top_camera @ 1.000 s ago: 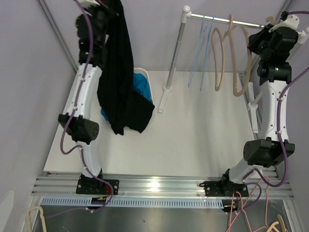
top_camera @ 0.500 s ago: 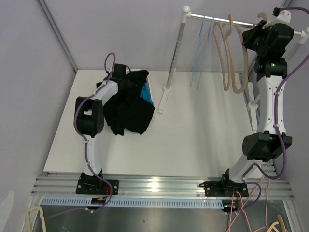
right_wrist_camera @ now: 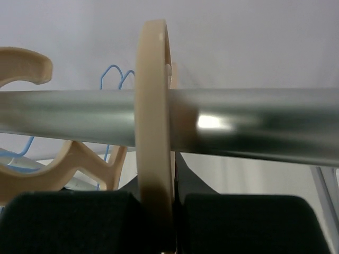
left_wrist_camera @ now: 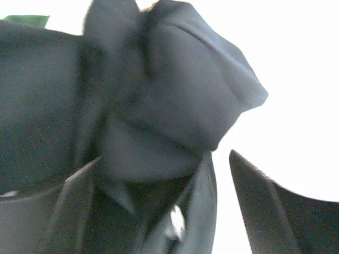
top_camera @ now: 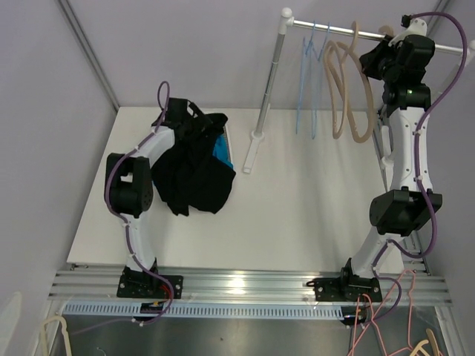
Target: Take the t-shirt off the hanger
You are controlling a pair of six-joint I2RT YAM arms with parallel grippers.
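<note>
The black t-shirt (top_camera: 194, 169) lies in a heap over a basket at the table's far left, off any hanger. My left gripper (top_camera: 184, 119) is low over its top folds. In the left wrist view the jaws (left_wrist_camera: 165, 156) stand wide apart, open, with black cloth (left_wrist_camera: 175, 100) bunched loosely between and ahead of the fingers. My right gripper (top_camera: 375, 58) is up at the metal rail (top_camera: 334, 30), shut on a beige hanger (top_camera: 364, 96). Its hook (right_wrist_camera: 154, 106) curves over the rail (right_wrist_camera: 254, 121) and runs down between the right gripper's (right_wrist_camera: 159, 182) fingers.
A white basket (top_camera: 229, 138) with blue cloth (top_camera: 220, 150) sits under the t-shirt. A second beige hanger (top_camera: 335, 89) and thin blue hangers (top_camera: 308, 81) hang on the rail. The rail's upright pole (top_camera: 269, 81) stands mid-table. More hangers lie below the front edge.
My left arm came down from high up, lowered the t-shirt onto the basket, and the left jaws opened. My right gripper carried the beige hanger leftward along the rail.
</note>
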